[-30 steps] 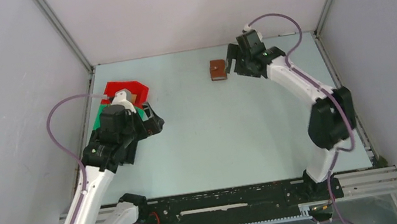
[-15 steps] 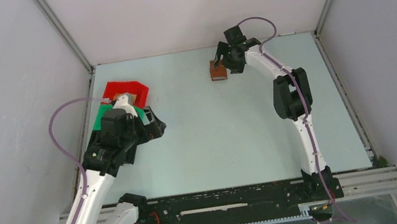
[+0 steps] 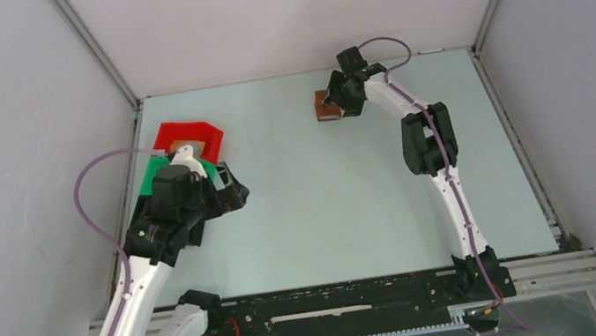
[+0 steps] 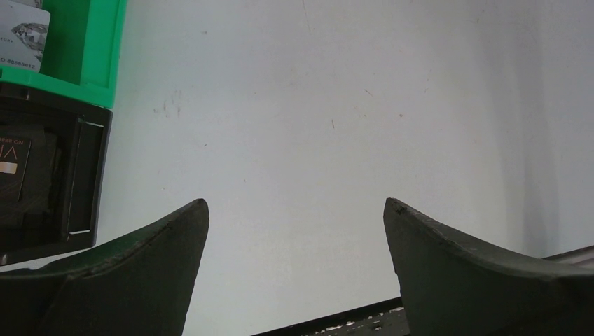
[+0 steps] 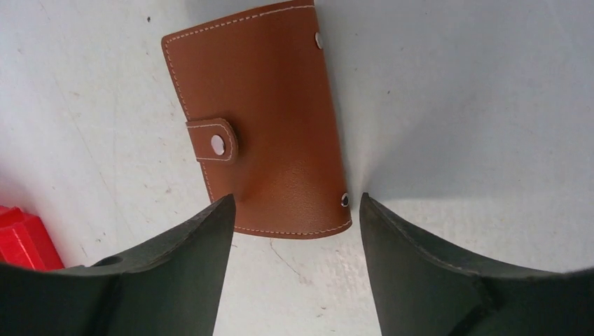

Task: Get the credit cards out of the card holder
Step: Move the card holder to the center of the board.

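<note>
Your right gripper (image 5: 294,203) swung in over the snapped-shut card holder (image 5: 259,119), jaws wide astride its near edge; descending crooked, you could have shoved it away.

Your card holder (image 5: 259,119) was warm tan-brown leather, edged with pale stitching and dotted with silvery snaps. The right gripper (image 5: 294,203) and left gripper (image 4: 295,203) were dull black. You had a bright red bin (image 3: 182,132) and a vivid green bin (image 4: 91,42) on a pale blue-grey table (image 3: 325,191). The left arm (image 3: 130,291) and right arm (image 3: 456,207) were white with black joints.
</note>
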Robot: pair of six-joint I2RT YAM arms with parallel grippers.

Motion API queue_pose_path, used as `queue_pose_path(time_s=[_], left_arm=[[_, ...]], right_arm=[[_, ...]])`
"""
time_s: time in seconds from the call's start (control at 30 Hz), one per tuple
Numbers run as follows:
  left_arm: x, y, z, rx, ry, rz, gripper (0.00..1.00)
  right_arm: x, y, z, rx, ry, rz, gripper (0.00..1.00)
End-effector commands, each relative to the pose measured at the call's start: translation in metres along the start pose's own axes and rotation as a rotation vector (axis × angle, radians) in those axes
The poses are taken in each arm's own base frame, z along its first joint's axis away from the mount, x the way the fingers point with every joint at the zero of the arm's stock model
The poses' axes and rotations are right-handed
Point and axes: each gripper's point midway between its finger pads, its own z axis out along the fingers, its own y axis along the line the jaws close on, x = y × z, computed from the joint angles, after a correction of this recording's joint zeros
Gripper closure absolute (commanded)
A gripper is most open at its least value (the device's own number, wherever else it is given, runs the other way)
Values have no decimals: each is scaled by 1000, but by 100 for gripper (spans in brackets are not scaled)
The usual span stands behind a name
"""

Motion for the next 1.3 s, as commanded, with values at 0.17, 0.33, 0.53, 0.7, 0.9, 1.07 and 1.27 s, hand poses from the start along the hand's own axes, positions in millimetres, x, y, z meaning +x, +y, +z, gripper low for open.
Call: queue_pose_path(time_s=[0.17,0.33,0.53,0.7,0.9,1.07,1.27], left_arm=[[7,2,-1,-7,15,-17,0],[7,2,-1,-6,12,-19,0],[11,2,-1,1,21,-17,0],[8,-6,-1,34,31,-14,0],[2,-25,3,96,47,-17,1],[15,-47,22,108,112,25,3],[41,-66,49,74,196,87,3]], right_arm=[[-1,9,5,-49,14,8,50],[-1,8,0,-60,25,16,77],[7,12,-24,-94,31,-12,100],[56,-4,-58,-106,104,-38,100],[145,-51,-119,-93,144,-5,100],[243,-78,-148,-69,209,36,100],[305,-67,-162,-76,186,87,86]])
